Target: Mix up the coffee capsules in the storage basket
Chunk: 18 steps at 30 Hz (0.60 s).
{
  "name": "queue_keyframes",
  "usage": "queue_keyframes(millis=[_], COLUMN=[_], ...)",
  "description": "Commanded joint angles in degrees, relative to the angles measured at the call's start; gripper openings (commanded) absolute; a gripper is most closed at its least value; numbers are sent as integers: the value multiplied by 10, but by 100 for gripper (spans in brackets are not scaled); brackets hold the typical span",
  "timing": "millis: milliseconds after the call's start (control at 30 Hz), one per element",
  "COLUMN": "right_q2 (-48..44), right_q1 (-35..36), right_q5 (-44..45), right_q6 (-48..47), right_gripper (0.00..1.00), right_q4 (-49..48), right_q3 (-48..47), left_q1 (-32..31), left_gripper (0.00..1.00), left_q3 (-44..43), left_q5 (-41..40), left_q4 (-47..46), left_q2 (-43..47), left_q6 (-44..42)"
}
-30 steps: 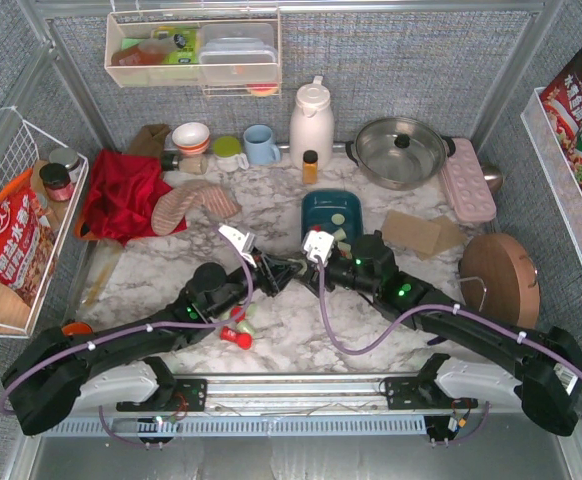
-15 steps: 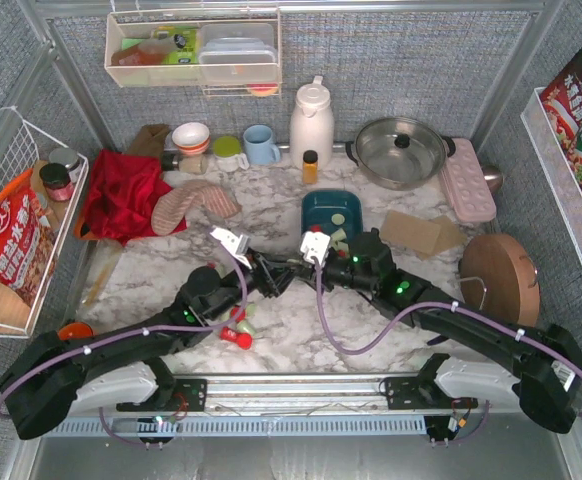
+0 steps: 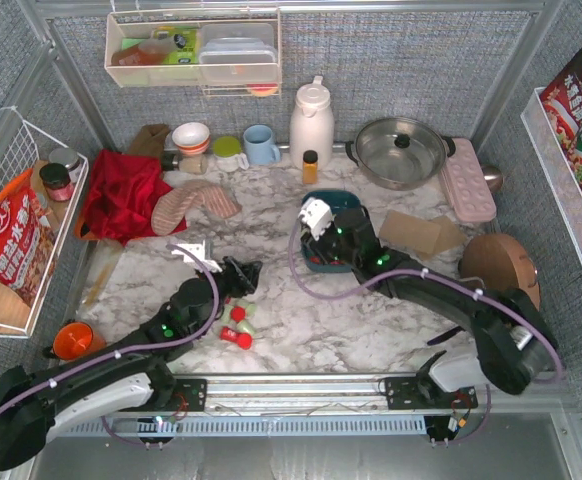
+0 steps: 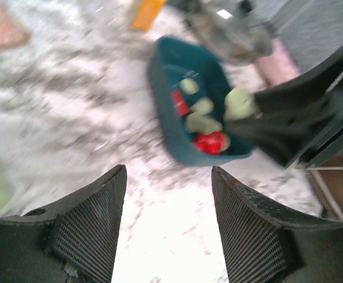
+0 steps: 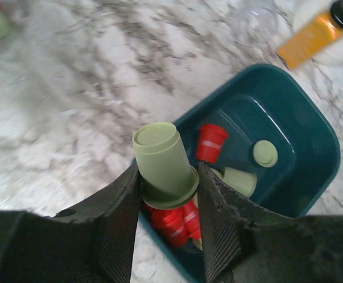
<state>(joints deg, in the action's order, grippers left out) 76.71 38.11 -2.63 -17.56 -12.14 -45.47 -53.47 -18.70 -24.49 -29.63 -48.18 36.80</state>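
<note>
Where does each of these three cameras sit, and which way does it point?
Top external: above and behind, looking down at the table; the left arm and right arm show.
Left wrist: on the left arm, looking forward past the open left gripper toward the storage basket.
Right wrist: on the right arm, looking down past the right gripper, clamped on a green capsule.
Shared: both wrist views show that basket and capsule.

A: How is the bench (image 5: 71, 100) finished?
B: Polished grey-veined marble is shown. The storage basket (image 5: 301, 135) is seen as smooth, glossy teal plastic; the green capsule (image 5: 162, 162) is matt plastic, and finely ribbed black pads (image 5: 218, 218) are seen on the left end effector.
A: And the pot (image 3: 371, 160)?
B: Shiny metal.
</note>
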Motion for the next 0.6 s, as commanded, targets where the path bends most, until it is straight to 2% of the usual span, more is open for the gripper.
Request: queue_keyframes(millis=[0, 100, 233, 333, 567], right_q2=[68, 105, 130, 126, 97], right_q1=[-36, -52, -60, -63, -65], right_q5=[67, 68, 72, 71, 55], right_q6=[64, 83, 88, 90, 93], right_gripper=[50, 67, 81, 85, 86], right_q4=[-5, -14, -18, -3, 19], right_q3=[-44, -51, -50, -50, -38], left_q1=[0, 0, 0, 0, 1], left_gripper=[68, 68, 67, 66, 61], left_q3=[2, 8, 16, 27, 47], left_q5=[-100, -111, -117, -102, -37], left_q4=[225, 301, 369, 390, 401], left_q2=[24, 42, 68, 83, 70], left_q6=[97, 140, 179, 190, 191])
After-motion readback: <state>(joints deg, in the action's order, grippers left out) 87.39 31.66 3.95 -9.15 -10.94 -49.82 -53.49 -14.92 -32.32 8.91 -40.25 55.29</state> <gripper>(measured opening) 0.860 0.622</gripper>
